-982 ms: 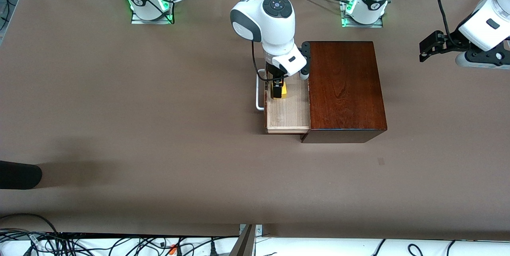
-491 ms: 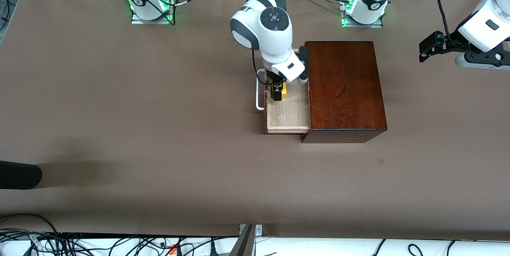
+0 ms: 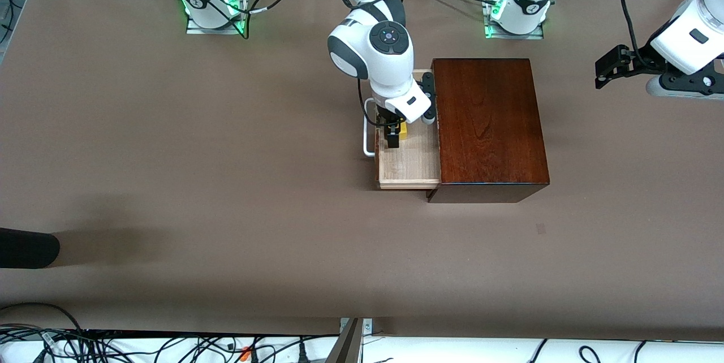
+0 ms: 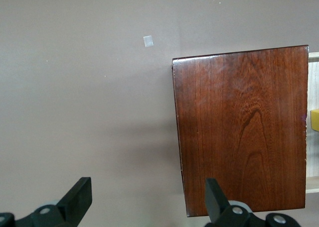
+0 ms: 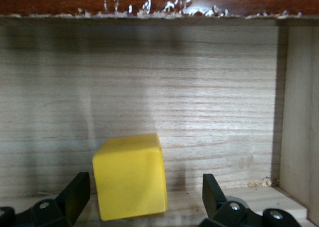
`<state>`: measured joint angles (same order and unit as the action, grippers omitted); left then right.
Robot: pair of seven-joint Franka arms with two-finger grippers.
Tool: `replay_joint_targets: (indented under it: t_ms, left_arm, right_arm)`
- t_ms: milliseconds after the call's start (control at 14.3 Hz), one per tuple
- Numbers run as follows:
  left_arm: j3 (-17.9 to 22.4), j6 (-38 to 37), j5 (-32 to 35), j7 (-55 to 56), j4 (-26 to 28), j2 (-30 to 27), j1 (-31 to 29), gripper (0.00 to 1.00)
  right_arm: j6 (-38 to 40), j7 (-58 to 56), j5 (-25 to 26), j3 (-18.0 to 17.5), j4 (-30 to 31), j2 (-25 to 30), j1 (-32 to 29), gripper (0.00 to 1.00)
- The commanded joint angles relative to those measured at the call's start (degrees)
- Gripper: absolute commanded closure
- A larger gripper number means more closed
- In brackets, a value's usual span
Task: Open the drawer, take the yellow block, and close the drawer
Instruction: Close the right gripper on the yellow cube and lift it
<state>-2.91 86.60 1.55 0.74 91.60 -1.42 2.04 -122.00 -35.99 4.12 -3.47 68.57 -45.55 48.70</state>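
High front camera, two wrist close-ups

The brown bench (image 3: 226, 154) holds a dark wooden box (image 3: 489, 125). The box's drawer (image 3: 407, 173) sticks out toward the right arm's end. A tiny pale square (image 3: 541, 229) lies on the bench, nearer the front camera than the box.

The drawer (image 3: 408, 166) stands pulled out of the box (image 3: 489, 125) toward the right arm's end of the table (image 3: 169, 154); the block (image 3: 402, 130) lies in the drawer, about midway between its near and far sides; the right gripper (image 3: 392, 135), jaws apart, is down in the drawer about the block; the left gripper (image 4: 144, 199), jaws apart, waits over the table's left-arm end, well apart from the box.
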Motion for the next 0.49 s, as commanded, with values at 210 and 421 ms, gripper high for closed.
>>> replay_joint_targets:
  t_ms: [210,421]
  left_arm:
    - [0.01,-0.21,0.38,-0.48,-0.46,0.02,0.16,0.0]
    - [0.01,-0.21,0.38,-0.48,-0.46,-0.07,0.24,0.0]
  right_arm:
    - [0.19,-0.84,-1.22,-0.13,-2.03,-1.21,0.34,0.22]
    - [0.19,-0.66,-1.3,-0.13,-2.03,-1.12,0.34,0.58]
